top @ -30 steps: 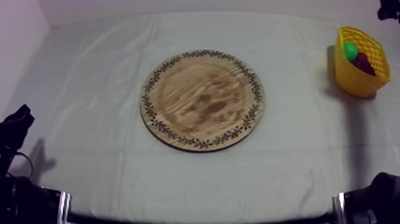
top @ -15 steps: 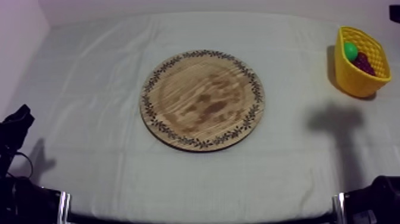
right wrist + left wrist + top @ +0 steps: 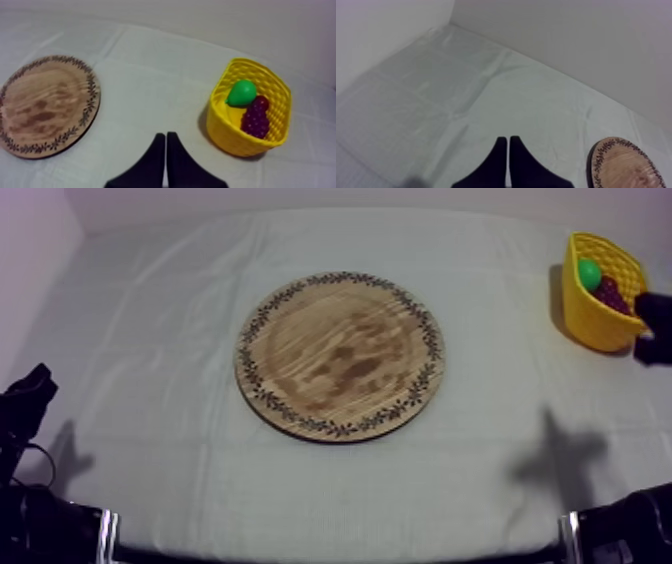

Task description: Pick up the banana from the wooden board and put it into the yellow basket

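- Top: grey-white cloth (image 3: 150, 338) lies flat with light creases, pale walls behind. Wooden board (image 3: 340, 355) sits mid-table, face bare wood, open cloth all round it. Yellow basket (image 3: 600, 318) at the far right edge, right arm (image 3: 657, 323) just beside it.
- Left wrist: left gripper (image 3: 508, 138) pressed together, holding nothing, over open cloth; board rim near, wall corner beyond.
- Right wrist: right gripper (image 3: 165, 134) pressed together, holding nothing, over the cloth between board and basket. Basket holds pear (image 3: 241, 93) and bunch of grapes (image 3: 256, 119). Smooth yellow patch (image 3: 231, 114) under the pear: banana or basket wall, can't tell.

Pear (image 3: 241, 93) and grapes (image 3: 256, 119) lie in basket (image 3: 223, 134) right of board (image 3: 45, 105).
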Action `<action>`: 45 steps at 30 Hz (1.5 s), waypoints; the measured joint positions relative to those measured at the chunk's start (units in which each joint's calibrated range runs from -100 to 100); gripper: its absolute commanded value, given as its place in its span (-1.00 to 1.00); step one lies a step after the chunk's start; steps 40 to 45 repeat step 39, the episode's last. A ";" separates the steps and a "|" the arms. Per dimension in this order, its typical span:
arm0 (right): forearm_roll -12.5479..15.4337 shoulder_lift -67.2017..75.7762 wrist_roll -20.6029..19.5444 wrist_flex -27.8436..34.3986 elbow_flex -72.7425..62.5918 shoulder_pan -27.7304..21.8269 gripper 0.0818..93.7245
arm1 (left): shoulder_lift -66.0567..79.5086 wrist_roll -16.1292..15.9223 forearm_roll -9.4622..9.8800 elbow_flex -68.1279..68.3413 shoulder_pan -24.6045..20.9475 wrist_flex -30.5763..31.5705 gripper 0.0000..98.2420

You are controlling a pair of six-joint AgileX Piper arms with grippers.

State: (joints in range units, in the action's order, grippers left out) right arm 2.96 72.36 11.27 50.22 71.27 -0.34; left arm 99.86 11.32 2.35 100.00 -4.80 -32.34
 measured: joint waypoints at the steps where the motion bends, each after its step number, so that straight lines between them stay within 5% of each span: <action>1: -0.13 2.09 -0.04 -0.39 2.07 0.47 -1.00 | 0.00 0.00 0.00 0.00 0.00 0.00 -1.00; 15: 1.05 14.84 3.11 -11.22 25.36 0.07 -1.00 | 0.00 0.00 0.00 0.00 0.00 0.00 -1.00; 22: 0.83 19.05 0.46 -14.53 28.20 1.15 -0.99 | 0.00 0.00 0.00 0.00 0.00 0.00 -1.00; 45: -1.31 23.23 1.32 -13.85 28.53 2.63 -0.99 | 0.00 0.00 0.00 0.00 0.00 0.00 -1.00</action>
